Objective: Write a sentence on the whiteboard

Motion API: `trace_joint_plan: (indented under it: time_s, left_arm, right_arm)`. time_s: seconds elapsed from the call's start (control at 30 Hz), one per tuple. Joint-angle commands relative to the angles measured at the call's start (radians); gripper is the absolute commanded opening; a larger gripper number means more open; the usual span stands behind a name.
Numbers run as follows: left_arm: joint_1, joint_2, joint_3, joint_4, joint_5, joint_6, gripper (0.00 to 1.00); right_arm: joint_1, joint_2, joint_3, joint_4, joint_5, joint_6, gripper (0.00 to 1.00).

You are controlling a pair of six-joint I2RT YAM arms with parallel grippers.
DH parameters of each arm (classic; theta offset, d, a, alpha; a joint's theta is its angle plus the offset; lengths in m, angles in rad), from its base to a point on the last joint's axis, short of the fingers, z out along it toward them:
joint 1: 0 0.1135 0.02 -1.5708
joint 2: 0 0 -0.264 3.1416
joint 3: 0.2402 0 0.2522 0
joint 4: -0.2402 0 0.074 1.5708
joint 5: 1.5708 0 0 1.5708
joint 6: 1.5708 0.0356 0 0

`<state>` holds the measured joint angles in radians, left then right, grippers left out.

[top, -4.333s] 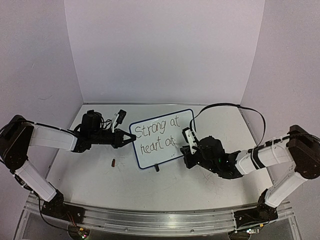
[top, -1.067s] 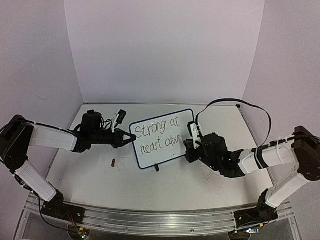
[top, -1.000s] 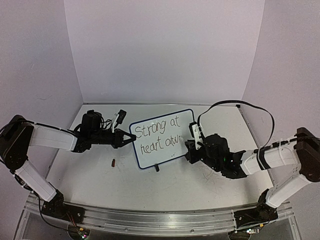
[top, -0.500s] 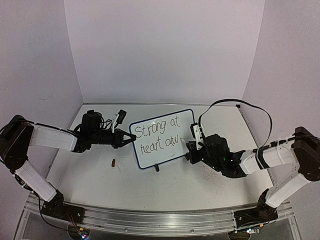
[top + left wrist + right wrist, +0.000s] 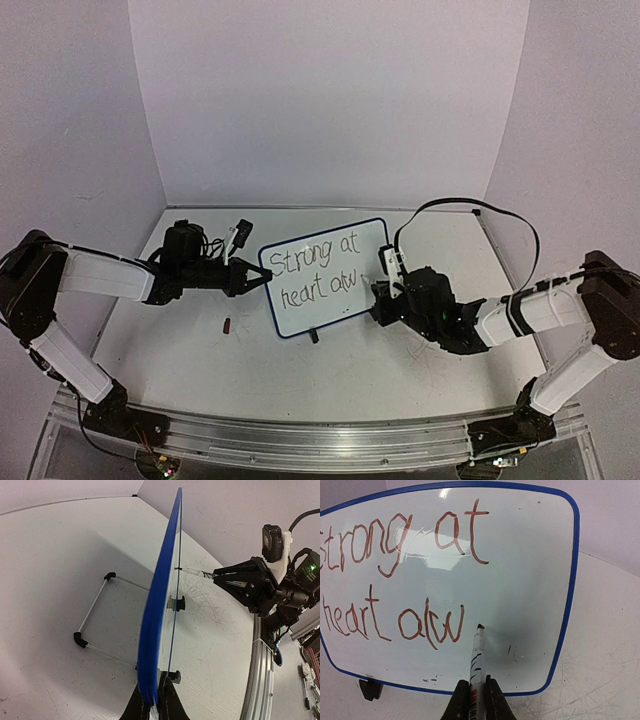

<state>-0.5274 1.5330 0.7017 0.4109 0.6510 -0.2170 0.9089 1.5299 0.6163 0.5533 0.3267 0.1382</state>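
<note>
The whiteboard [image 5: 320, 275] with a dark-blue rim stands upright mid-table on black clip feet. It also shows in the right wrist view [image 5: 520, 580] and edge-on in the left wrist view [image 5: 162, 600]. The sentence [image 5: 405, 580] reads "Strong at" above "heart alw" in reddish-brown marker. My left gripper [image 5: 262, 278] is shut on the board's left edge; in its wrist view [image 5: 152, 707] the jaws pinch the blue rim. My right gripper [image 5: 474, 700] is shut on a white marker [image 5: 476, 657], whose tip sits at the board just right of the "w". The right gripper also shows in the top view [image 5: 378, 300].
A small dark cap-like object [image 5: 227, 324] lies on the table left of the board. A wire stand [image 5: 95, 615] props the board from behind. The tabletop [image 5: 300, 380] is scuffed. Purple walls close in the back and sides.
The second line grew from "heart al" to "heart alw". My right gripper moved right along the board with the marker. The left arm has not moved.
</note>
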Motion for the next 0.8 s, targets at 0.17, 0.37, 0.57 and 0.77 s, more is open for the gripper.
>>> trace_joint_plan:
  time_s: [0.17, 0.37, 0.57, 0.77]
  left_arm:
    - [0.012, 0.015, 0.022, -0.07, -0.114, 0.068, 0.0]
    - [0.013, 0.015, 0.024, -0.07, -0.112, 0.068, 0.0]
    - [0.013, 0.012, 0.022, -0.07, -0.113, 0.067, 0.0]
    - [0.013, 0.012, 0.022, -0.072, -0.114, 0.067, 0.0]
  right_arm:
    - [-0.002, 0.004, 0.029, 0.023, -0.046, -0.018, 0.0]
    - [0.001, 0.01, 0.029, 0.006, -0.07, -0.011, 0.0]
    - [0.002, 0.009, 0.02, -0.031, -0.074, 0.008, 0.0]
    - [0.003, 0.005, 0.004, -0.06, -0.044, 0.022, 0.0]
